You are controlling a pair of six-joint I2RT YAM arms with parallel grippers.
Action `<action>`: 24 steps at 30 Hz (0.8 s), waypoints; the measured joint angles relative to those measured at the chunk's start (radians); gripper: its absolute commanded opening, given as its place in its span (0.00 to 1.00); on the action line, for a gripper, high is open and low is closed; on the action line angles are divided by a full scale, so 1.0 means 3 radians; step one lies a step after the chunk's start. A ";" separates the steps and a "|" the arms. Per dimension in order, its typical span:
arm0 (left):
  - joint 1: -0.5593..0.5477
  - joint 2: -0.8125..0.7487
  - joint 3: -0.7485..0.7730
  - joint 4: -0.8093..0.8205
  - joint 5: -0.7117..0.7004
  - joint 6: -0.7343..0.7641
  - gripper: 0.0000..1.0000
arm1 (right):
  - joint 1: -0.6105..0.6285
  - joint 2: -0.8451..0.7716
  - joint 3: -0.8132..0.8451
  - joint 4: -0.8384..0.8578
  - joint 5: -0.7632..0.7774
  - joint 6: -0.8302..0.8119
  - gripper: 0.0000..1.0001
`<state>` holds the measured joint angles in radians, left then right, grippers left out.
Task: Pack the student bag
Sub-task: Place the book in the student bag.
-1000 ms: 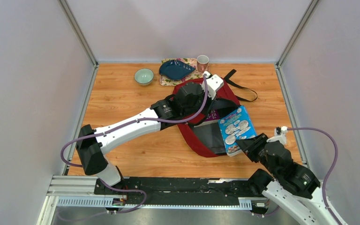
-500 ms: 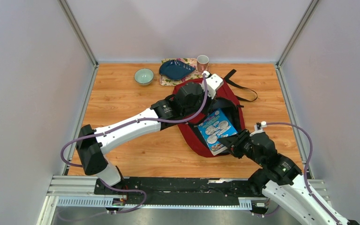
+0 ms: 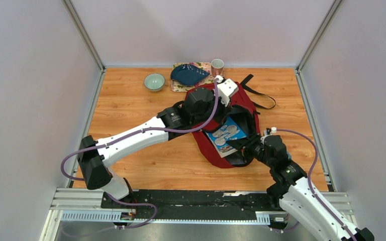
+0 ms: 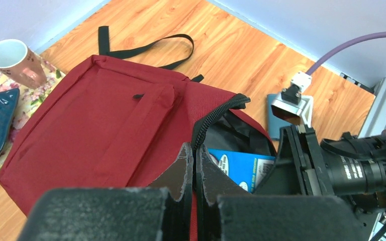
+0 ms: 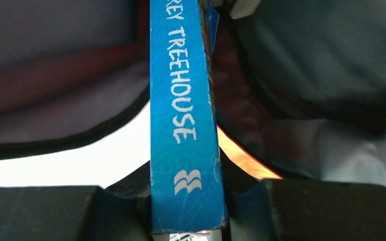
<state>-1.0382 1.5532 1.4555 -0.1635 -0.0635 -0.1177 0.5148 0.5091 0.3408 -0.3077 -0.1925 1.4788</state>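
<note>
The student bag (image 3: 209, 149), a dark red backpack, lies mid-table with its black-zippered mouth facing my right arm. In the left wrist view my left gripper (image 4: 194, 153) is shut on the zipper edge of the bag (image 4: 95, 115) and holds the opening up. My right gripper (image 5: 187, 201) is shut on the spine of a blue book (image 5: 183, 100). The book (image 3: 224, 134) sits partway inside the opening, with my right gripper (image 3: 246, 146) at the bag's mouth. The book's blue corner (image 4: 238, 168) shows inside the dark interior.
At the back stand a teal bowl (image 3: 154, 81), a dark blue dish (image 3: 188, 74) on a floral mat (image 3: 178, 86) and a pink cup (image 3: 217, 66). A black strap (image 3: 259, 95) trails from the bag toward the right. Cage walls close in both sides.
My right arm has swung left and carried the book from beside the bag into its opening. The left gripper keeps its hold on the zipper edge, shifted slightly.
</note>
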 measured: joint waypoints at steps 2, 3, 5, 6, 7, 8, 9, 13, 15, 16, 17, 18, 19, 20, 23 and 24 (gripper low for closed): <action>0.0000 -0.0005 -0.0001 0.0000 0.0022 0.0000 0.00 | -0.0084 0.0111 -0.0001 0.0203 -0.0090 0.0046 0.00; 0.0000 -0.0008 -0.0001 0.0000 0.0028 0.0000 0.00 | -0.0136 0.0154 -0.0001 0.0312 -0.0144 0.0081 0.00; 0.0000 -0.0011 -0.0001 -0.0001 0.0043 0.0000 0.00 | -0.0217 0.0186 -0.0001 0.0488 -0.0262 0.0149 0.00; 0.0000 -0.0013 -0.0001 0.0000 0.0051 0.0000 0.00 | -0.0245 0.0178 0.0000 0.0523 -0.0305 0.0168 0.00; 0.0000 -0.0017 -0.0001 0.0000 0.0060 0.0000 0.00 | -0.0270 0.0156 0.0000 0.0523 -0.0348 0.0179 0.00; 0.0000 -0.0019 -0.0001 -0.0001 0.0065 0.0000 0.00 | -0.0281 0.0132 0.0000 0.0507 -0.0369 0.0188 0.00; 0.0000 -0.0023 -0.0001 -0.0001 0.0072 0.0000 0.00 | -0.0294 0.0089 -0.0001 0.0486 -0.0389 0.0203 0.00; 0.0000 -0.0024 -0.0001 0.0000 0.0127 -0.0010 0.00 | -0.0348 -0.0048 -0.0134 0.0623 -0.0429 0.0323 0.00; 0.0000 -0.0024 -0.0001 0.0000 0.0158 -0.0024 0.00 | -0.0392 0.0028 -0.0237 0.0804 -0.0454 0.0399 0.00; 0.0003 -0.0024 -0.0001 0.0000 0.0196 -0.0033 0.00 | -0.0404 0.0102 -0.0252 0.0862 -0.0454 0.0418 0.00; 0.0003 -0.0024 -0.0003 0.0000 0.0220 -0.0038 0.00 | -0.0417 0.0195 -0.0254 0.0913 -0.0451 0.0426 0.00; 0.0004 -0.0024 -0.0003 0.0000 0.0247 -0.0042 0.00 | -0.0425 0.0310 -0.0254 0.0971 -0.0439 0.0429 0.00; 0.0004 -0.0025 -0.0003 0.0000 0.0267 -0.0047 0.00 | -0.0432 0.0443 -0.0254 0.1035 -0.0415 0.0427 0.00; 0.0004 -0.0025 -0.0003 0.0000 0.0281 -0.0052 0.00 | -0.0440 0.0534 -0.0253 0.1085 -0.0401 0.0427 0.00; 0.0004 -0.0029 -0.0017 0.0000 0.0318 -0.0069 0.00 | -0.0462 0.0863 -0.0243 0.1339 -0.0351 0.0427 0.00; 0.0004 -0.0031 -0.0020 0.0001 0.0328 -0.0081 0.00 | -0.0469 0.0975 -0.0225 0.1442 -0.0332 0.0427 0.00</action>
<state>-1.0370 1.5440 1.4494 -0.1631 0.0349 -0.1421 0.3740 0.8017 0.2733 0.1249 -0.2920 1.6070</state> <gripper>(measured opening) 0.015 0.286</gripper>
